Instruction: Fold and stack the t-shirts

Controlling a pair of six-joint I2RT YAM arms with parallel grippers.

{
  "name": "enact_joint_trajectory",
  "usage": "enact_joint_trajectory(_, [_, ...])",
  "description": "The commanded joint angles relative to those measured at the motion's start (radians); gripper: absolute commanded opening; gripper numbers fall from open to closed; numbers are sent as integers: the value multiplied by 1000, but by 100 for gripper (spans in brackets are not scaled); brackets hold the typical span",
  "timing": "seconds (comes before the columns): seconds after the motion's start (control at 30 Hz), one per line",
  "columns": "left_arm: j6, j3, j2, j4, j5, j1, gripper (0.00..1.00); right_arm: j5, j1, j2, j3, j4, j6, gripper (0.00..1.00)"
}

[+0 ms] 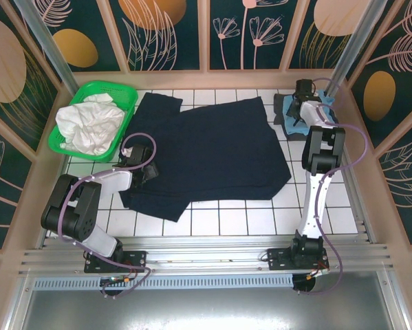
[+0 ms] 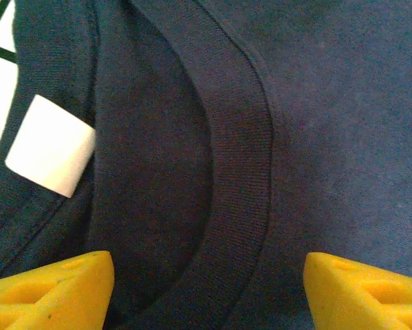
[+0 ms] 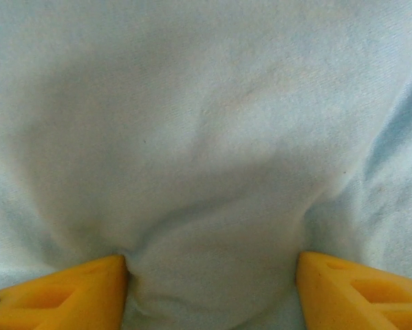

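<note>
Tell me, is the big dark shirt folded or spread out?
Spread out: the dark shirt lies mostly flat across the white table, not folded yet.

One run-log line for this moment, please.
left gripper: open, over navy t-shirt collar | right gripper: open, pressed into light blue t-shirt

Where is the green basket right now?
In the top view, the green basket sits at the far left corner of the table, holding crumpled white cloth, just left of the spread navy t-shirt.
</note>
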Motion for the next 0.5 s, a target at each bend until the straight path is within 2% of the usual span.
enact_joint_trajectory(0.0, [33, 29, -23, -20, 30, 7, 73, 27, 31, -54, 43, -99, -14, 67])
enact_joint_trajectory(0.13, [42, 43, -12, -26, 27, 8, 74, 77, 71, -209, -13, -103, 13, 71])
enact_joint_trajectory(0.23, [40, 68, 9, -27, 27, 8, 74, 59, 143, -381, -202, -89, 72, 72])
enact_joint_trajectory(0.37, [32, 96, 35, -37, 30, 7, 72, -35, 321, -706, -754, 112, 166, 73])
enact_joint_trajectory(0.47, [27, 81, -9, -67, 24, 8, 73, -23, 421, -925, -1080, 156, 305, 72])
